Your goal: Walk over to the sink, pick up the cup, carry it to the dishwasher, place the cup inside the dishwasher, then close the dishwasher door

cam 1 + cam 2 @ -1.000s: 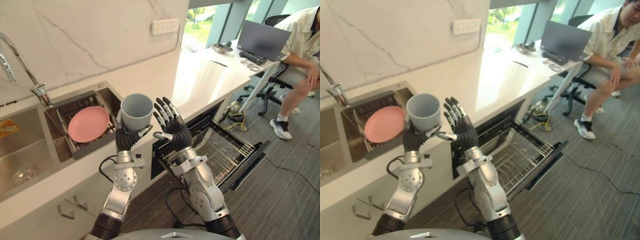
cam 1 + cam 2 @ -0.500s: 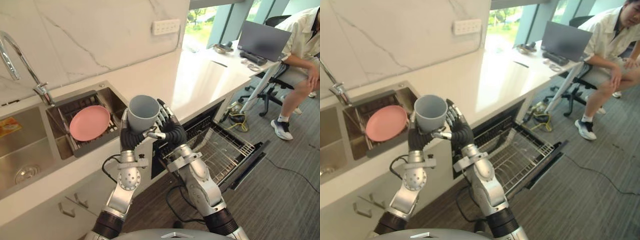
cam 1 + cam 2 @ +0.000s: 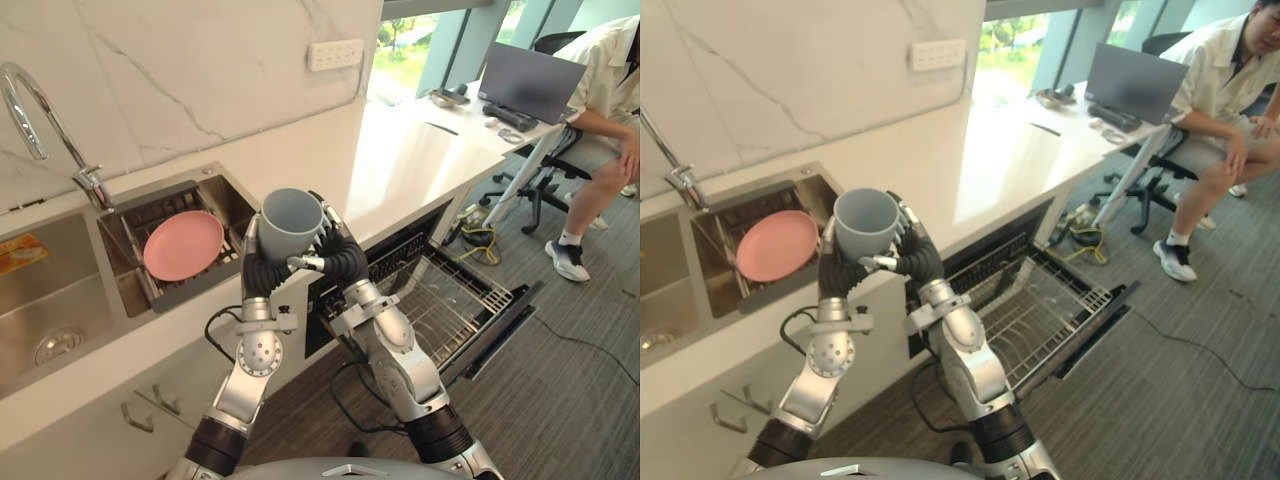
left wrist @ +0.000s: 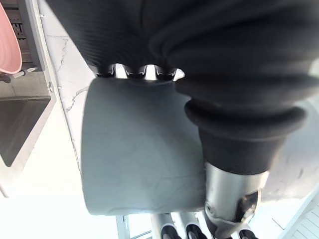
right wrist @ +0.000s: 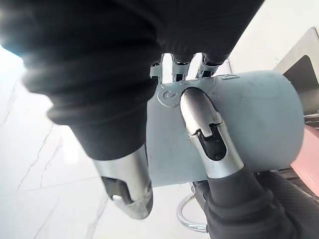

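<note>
Cup [image 3: 290,224]: grey, upright, mouth up, long axis near vertical. It is held between both hands. The left hand [image 3: 262,276] is curled round its lower wall. The right hand [image 3: 346,264] is wrapped round the opposite side, thumb across the wall.
Pink plate [image 3: 183,245]: in the sink basin [image 3: 226,198], beyond the left hand.
Dishwasher rack [image 3: 455,298]: pulled out below the right hand, over the lowered door [image 3: 505,318].
Cup base: hidden by the fingers.

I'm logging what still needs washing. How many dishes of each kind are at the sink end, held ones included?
Cups: 1, the grey cup, gripped by the left hand and right hand.
Plates: 1, the pink plate, in the sink.
Total: 2
</note>
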`<state>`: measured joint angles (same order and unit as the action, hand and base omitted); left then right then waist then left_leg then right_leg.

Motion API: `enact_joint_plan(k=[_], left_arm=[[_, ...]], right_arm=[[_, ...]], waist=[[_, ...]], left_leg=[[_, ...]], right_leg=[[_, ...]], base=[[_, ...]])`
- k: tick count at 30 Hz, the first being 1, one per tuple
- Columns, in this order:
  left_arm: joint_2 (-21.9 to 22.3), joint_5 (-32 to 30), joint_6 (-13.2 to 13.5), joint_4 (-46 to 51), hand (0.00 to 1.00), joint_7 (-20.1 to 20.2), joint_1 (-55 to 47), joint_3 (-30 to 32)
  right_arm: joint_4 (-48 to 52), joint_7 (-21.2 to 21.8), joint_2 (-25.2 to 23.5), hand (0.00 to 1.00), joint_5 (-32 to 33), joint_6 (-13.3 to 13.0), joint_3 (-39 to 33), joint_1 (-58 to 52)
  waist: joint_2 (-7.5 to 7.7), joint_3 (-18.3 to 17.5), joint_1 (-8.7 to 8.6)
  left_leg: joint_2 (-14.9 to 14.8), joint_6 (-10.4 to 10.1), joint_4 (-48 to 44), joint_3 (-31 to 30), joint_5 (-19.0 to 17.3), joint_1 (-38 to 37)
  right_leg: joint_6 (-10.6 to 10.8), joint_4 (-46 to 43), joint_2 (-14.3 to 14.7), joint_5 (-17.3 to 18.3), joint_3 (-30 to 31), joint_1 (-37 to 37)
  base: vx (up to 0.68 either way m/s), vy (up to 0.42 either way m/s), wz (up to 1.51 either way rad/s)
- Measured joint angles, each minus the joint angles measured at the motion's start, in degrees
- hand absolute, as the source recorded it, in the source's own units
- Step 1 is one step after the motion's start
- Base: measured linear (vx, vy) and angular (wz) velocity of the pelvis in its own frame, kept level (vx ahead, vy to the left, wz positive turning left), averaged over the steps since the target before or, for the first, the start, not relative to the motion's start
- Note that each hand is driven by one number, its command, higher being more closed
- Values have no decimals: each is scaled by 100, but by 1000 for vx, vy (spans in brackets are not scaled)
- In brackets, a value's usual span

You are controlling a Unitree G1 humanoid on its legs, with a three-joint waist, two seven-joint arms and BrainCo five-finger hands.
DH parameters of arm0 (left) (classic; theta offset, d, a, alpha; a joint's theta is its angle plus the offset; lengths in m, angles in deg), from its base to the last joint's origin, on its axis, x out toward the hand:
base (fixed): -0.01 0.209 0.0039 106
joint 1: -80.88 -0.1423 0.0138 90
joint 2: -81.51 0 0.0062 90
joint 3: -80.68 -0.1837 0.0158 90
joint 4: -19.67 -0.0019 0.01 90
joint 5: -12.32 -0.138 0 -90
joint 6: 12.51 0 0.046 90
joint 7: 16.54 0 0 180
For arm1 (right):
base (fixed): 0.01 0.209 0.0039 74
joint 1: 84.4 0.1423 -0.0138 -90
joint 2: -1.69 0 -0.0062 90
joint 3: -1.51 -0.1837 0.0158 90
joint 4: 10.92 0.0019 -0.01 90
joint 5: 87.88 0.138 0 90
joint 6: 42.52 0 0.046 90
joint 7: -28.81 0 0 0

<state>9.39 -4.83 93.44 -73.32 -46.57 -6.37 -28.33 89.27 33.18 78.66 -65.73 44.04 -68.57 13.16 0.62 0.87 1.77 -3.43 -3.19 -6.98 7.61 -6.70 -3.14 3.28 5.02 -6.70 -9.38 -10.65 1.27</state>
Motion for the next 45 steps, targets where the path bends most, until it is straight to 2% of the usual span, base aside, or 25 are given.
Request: enact_joint_plan(k=[9, 16, 20, 21, 24, 37, 38, 45], left_arm=[[-32, -222, -1, 14, 100, -231, 0, -80], [-40, -442, -19, 136, 100, -365, 0, -121], [-39, -449, -36, 140, 100, -464, 0, -176], [-39, -450, -45, 140, 100, -477, 0, -184], [-61, -794, -85, 143, 100, -576, 77, -408], [-147, -1119, -121, -45, 100, -971, 155, -484], [-168, -1119, -121, -53, 100, -973, 156, -485], [-256, -1119, -120, -52, 100, -983, 264, -487]], right_arm=[[-15, -91, 50, 100, 74, 81, -25, 116], [-15, -126, 48, 100, 653, 81, 23, 116], [-19, -129, 49, 100, 671, 58, 34, 115], [-27, -128, 49, 0, 671, 50, 34, 115], [-283, -154, 89, 0, 664, -4, 195, 117], [-460, -140, 104, 0, 664, 32, 252, 272], [-461, -140, 115, 100, 663, 69, 254, 289], [-465, -241, 261, 100, 662, 105, 292, 465]], waist=[[-8, 5, 0], [-36, 23, -2], [-41, 26, -7], [-41, 26, -9], [-40, 26, -6], [-45, 29, -33], [-44, 29, -34], [-44, 29, -32]], left_leg=[[0, 0, 0, -11, 0, -1], [-1, 0, -1, -43, 2, 0], [-2, -1, 0, -50, 5, 1], [-2, -1, 0, -52, 5, 2], [0, -1, 0, -67, 6, 6], [8, 1, 2, -129, 24, 19], [8, 1, 1, -134, 25, 24], [13, 2, 0, -152, 30, 36]], right_leg=[[0, 0, 0, 0, -14, -6], [-1, 1, -5, 1, -49, -24], [-1, 1, -6, 1, -58, -27], [-1, 0, -7, 1, -60, -28], [-1, 1, -10, 1, -73, -34], [0, 1, -20, 3, -124, -56], [0, 1, -20, 3, -128, -55], [0, 1, -27, 3, -141, -54]], base=[[0, 0, 0], [0, 0, 0], [0, 0, 0], [0, 0, 0], [0, 0, 0], [0, 0, 1], [0, 0, 0], [0, 0, 0]])
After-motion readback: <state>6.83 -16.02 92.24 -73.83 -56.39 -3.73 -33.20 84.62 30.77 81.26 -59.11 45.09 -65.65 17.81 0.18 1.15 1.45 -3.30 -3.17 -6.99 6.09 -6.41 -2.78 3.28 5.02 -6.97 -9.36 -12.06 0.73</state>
